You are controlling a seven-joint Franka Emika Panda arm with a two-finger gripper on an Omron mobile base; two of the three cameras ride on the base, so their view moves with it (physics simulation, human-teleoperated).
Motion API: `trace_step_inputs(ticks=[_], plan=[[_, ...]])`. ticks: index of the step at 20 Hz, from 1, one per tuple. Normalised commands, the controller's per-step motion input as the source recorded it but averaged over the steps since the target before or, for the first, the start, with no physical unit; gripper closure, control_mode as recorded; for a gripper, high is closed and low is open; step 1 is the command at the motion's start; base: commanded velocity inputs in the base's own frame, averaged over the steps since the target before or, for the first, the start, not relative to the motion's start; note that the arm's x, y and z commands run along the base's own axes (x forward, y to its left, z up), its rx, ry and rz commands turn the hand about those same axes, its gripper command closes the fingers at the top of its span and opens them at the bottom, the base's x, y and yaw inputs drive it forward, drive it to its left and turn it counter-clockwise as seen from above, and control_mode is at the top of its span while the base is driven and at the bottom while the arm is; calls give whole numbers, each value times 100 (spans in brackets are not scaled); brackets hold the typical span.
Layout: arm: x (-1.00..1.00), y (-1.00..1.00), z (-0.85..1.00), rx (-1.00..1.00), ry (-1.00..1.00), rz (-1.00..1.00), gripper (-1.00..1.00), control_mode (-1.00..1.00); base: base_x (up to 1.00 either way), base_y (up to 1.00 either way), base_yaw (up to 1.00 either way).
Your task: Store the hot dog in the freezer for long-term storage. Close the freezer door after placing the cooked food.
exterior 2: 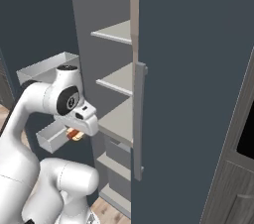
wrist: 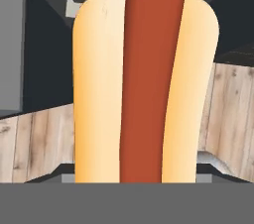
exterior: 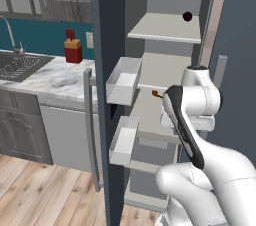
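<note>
Slate-blue freezer door (exterior: pixel 106 70) stands open; the end effector (exterior 2: pixel 74 134) is clamped on the hot dog (wrist: pixel 146 84), in front of a freezer (exterior: pixel 165 70) shelf.

Hot dog (wrist: pixel 146 84), directly ahead of the claw: bun matt, smooth, tan with faint surface creasing; sausage smooth, orange-red, slight sheen. Floor (wrist: pixel 34 143), beyond the claw: pale wood planks with visible grain, matt. Freezer door (exterior: pixel 107 45), left of the claw: slate-blue panel, flat matt finish; bar handle (exterior: pixel 90 130) grey, probably brushed metal. Door bins (exterior: pixel 123 81): pale, translucent-looking plastic. Freezer (exterior: pixel 165 32) shelves, above and ahead of the claw: pale grey, smooth, matt. Countertop (exterior: pixel 55 80), far left: glossy white marble-pattern stone. Cabinets (exterior 2: pixel 233 188), far right: dark wood-grain, matt
</note>
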Motion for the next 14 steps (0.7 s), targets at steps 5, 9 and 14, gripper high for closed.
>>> trace_step_inputs(ticks=[5,9,14], plan=[[0,3,40,-8,-27,0,100,-100,0,0,0],[0,0,55,-6,-15,0,100,-100,0,0,0],[0,0,65,-5,-15,0,100,-100,0,0,0]])
